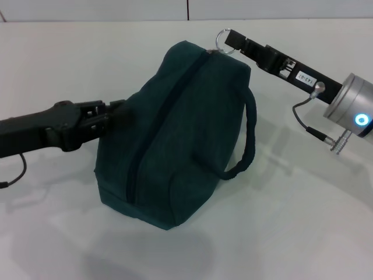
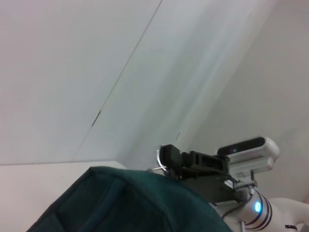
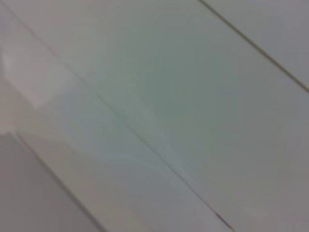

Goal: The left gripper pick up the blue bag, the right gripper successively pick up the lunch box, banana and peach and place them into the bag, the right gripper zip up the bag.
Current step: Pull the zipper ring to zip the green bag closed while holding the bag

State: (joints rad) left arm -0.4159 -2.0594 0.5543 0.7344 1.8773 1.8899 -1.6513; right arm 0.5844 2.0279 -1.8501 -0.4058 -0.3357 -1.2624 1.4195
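One blue bag [image 1: 175,134], zipped: left tool [image 1: 113,114] opens beside it, right tool [image 1: 224,44] clenches its zipper pull [image 1: 222,38].

Left gripper [image 1: 116,114] reached in from the desk's left edge, fingers opening beside the fabric. Right gripper [image 1: 228,42] extended from the right, fingers pinched shut at the far end.

The large dark teal fabric lunch bag [image 1: 175,134] stands on the white table [image 1: 291,233], near its middle. The black left gripper [image 1: 113,114] meets the bag's left side. The black right gripper [image 1: 230,39] sits at the bag's far upper end, apparently by the metal zipper ring [image 1: 222,38].
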